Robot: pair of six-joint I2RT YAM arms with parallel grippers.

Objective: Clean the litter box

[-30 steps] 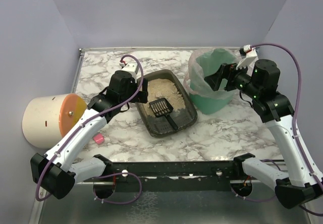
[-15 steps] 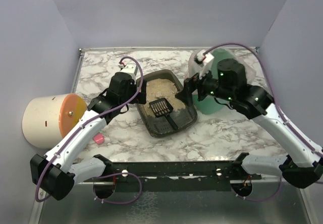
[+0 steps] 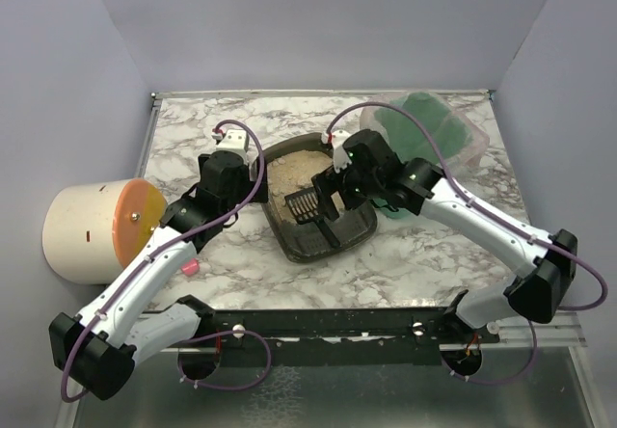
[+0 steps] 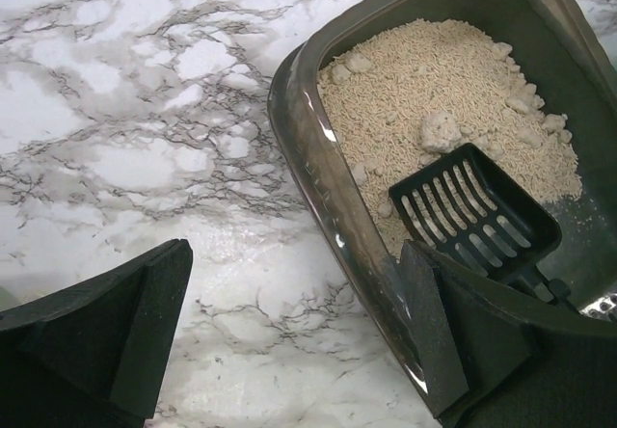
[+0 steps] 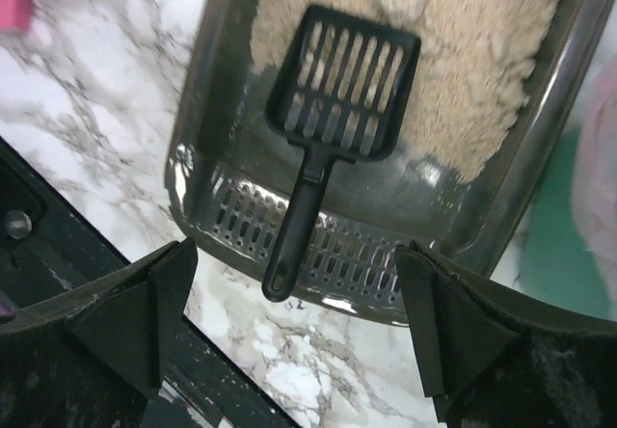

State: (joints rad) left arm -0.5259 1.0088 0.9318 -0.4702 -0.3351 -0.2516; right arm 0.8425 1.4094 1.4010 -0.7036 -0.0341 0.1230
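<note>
Litter box: shallow dark grey-brown plastic tray, rounded corners, glossy rim, resting flat on the marble-patterned tabletop. Heaped toward its far end with beige, grainy litter, pale lumps sitting on top, so judged not yet cleaned. Bare at its near end, showing a slotted, grate-like section. Lying inside the box: black plastic scoop, rigid, slotted head at the edge of the litter, slim handle pointing toward the box's near rim; apparently empty and untouched. Beside the box on its right, a green bucket lined with a thin, crinkly clear bag. Left gripper at the box's left wall, fingers spread wide, one outside over the marble, one at the rim, gripping nothing. Right gripper above the box, directly over the scoop handle, fingers likewise wide apart, holding nothing. Early stage by the look: picking up the scoop, sifting out the lumps and tipping them into the bucket all left to do.
</note>
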